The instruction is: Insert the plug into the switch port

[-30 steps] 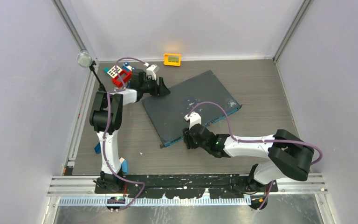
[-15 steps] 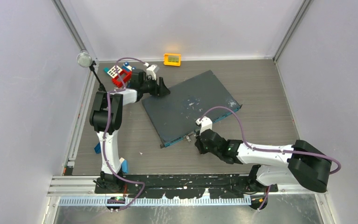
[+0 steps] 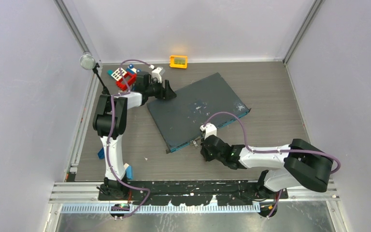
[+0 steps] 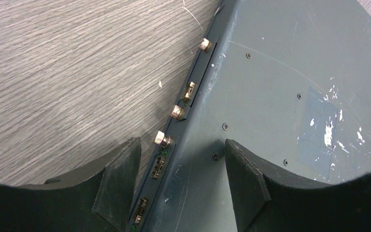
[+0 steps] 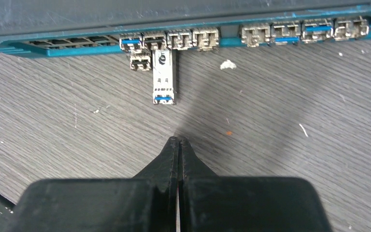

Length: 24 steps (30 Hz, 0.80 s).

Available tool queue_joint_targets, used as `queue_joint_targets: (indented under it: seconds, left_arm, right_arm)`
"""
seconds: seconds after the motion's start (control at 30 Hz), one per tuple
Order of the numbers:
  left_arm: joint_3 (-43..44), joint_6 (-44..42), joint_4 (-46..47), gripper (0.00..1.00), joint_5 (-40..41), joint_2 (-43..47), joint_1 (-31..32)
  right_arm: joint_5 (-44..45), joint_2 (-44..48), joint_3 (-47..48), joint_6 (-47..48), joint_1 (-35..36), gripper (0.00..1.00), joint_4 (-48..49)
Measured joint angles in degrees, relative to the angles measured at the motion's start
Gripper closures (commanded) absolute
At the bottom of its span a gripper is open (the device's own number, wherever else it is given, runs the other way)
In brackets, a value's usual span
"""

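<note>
- Two grippers, two jobs: your left gripper (image 4: 178, 166) stands wide open astride the back edge of the switch (image 3: 193, 108). It clamps nothing, and I can't tell whether its fingers touch the box.
- Your right gripper (image 5: 178, 141) is pinched fully shut and empty, low over the table (image 5: 294, 145), just short of the plug's tail.
- That silver plug (image 5: 164, 77) has its nose in the switch port (image 5: 155, 41), with most of its body jutting out over the table.
- By my read you're at the seating step: the plug is started but not pushed home.
- Next calls for a straight push along the plug's axis with those closed tips. They sit a touch right of its line, so square up first.
- Only the right wrist view shows you the port row (image 5: 280, 31) and the plug clearly; from above the plug is a speck.
- Only the left wrist view shows the brass thumbscrews (image 4: 175, 112).
- Only the top view shows both arms at once.
</note>
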State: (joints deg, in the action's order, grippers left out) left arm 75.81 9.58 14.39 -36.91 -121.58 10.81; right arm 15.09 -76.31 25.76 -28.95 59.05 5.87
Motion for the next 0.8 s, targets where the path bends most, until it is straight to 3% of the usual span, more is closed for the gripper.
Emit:
queue_joint_targets:
  seconds: [0.8]
  left_arm:
    - [0.0,0.0,0.0,0.35,-0.07,-0.02,0.0]
  right_arm:
    - [2.38,-7.48,3.43,-0.11,0.07,1.0,6.62]
